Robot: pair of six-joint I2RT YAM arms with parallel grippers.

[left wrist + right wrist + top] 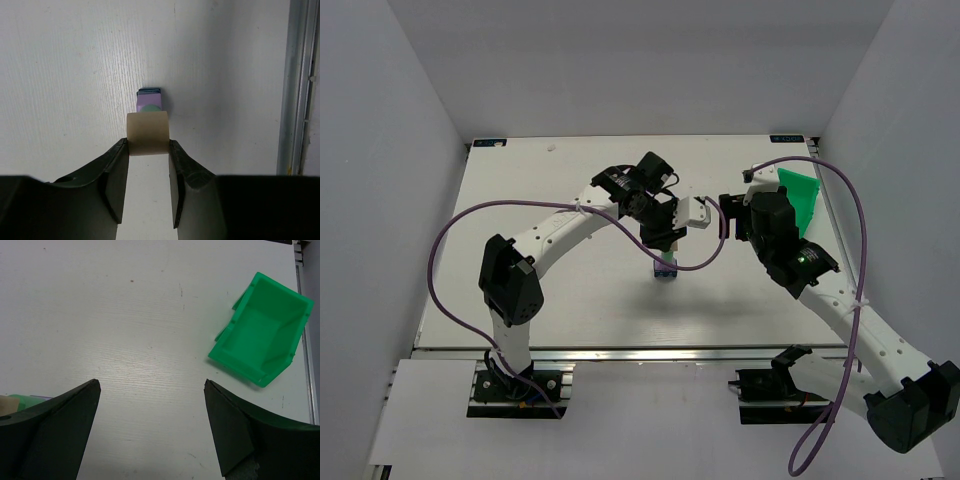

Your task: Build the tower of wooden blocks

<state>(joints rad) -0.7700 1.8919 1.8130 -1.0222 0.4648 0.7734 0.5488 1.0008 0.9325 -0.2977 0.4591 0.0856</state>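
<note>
Your L hand (147, 144) pinches a cream block (147, 134) right by the stack (149, 102). R hand (151, 384): wide open, empty.

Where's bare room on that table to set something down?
Bare: far-left corner beyond the left arm, and the near strip before the block tower. Crowded: mid-table, left claw with cream block near right claw; green bin far right.

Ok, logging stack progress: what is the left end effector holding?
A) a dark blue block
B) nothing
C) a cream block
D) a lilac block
C: the left end effector is shut on a cream block, gripped on both sides.
</note>
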